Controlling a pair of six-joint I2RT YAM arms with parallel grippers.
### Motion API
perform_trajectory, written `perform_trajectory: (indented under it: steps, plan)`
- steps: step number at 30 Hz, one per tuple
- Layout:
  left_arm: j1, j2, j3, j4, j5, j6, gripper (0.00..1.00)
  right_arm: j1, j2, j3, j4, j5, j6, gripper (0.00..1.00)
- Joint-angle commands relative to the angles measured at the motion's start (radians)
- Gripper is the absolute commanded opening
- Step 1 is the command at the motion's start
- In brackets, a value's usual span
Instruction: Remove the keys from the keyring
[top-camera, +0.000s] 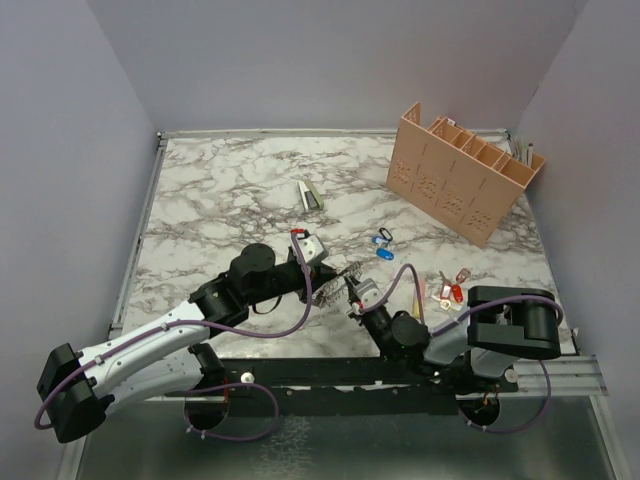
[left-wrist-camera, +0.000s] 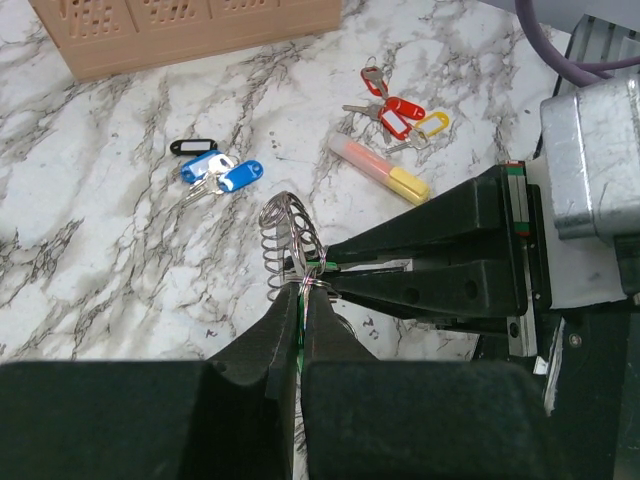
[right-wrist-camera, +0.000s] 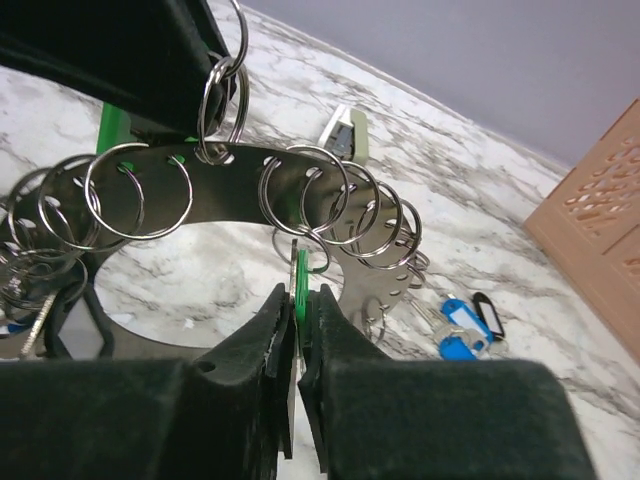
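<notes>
The keyring (right-wrist-camera: 240, 180), a flat grey metal band threaded with several thin split rings, is held above the table between both arms. My left gripper (left-wrist-camera: 302, 295) is shut on its edge, where the band (left-wrist-camera: 288, 235) shows edge-on. From the band hangs a thin metal key (right-wrist-camera: 301, 280), and my right gripper (right-wrist-camera: 300, 300) is shut on its head and blade. In the top view the two grippers (top-camera: 318, 262) (top-camera: 352, 290) meet near the table's front middle. Blue-headed keys (left-wrist-camera: 215, 172) lie loose on the marble.
A bunch with red and yellow tags (left-wrist-camera: 400, 112) and a pink and yellow marker (left-wrist-camera: 378, 167) lie at the front right. A tan slotted crate (top-camera: 462, 170) stands at the back right. A small grey-green item (top-camera: 310, 195) rests mid-table.
</notes>
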Motion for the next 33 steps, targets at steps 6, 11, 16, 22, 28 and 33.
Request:
perform_trajectory:
  steps: [6, 11, 16, 22, 28, 33]
  plan:
    - [0.017, -0.014, 0.023, 0.037, -0.019, -0.006, 0.00, 0.008, -0.124, -0.080, 0.190, -0.065, 0.011, 0.01]
    - [0.025, 0.008, 0.029, 0.001, -0.015, 0.020, 0.00, 0.008, -0.372, -0.070, -0.233, -0.143, 0.131, 0.01]
    - [0.028, 0.039, 0.029, -0.003, -0.034, -0.013, 0.00, 0.008, -0.633, -0.021, -0.700, -0.212, 0.224, 0.01]
    - [0.026, 0.038, -0.087, 0.208, -0.068, -0.229, 0.00, 0.008, -0.802, 0.156, -1.275, -0.320, 0.246, 0.01]
    - [0.019, 0.004, -0.246, 0.421, -0.133, -0.305, 0.00, 0.006, -0.801, 0.351, -1.689, -0.392, 0.284, 0.01]
    - [0.012, -0.040, -0.327, 0.505, -0.186, -0.303, 0.11, 0.000, -0.683, 0.496, -1.908, -0.428, 0.342, 0.01]
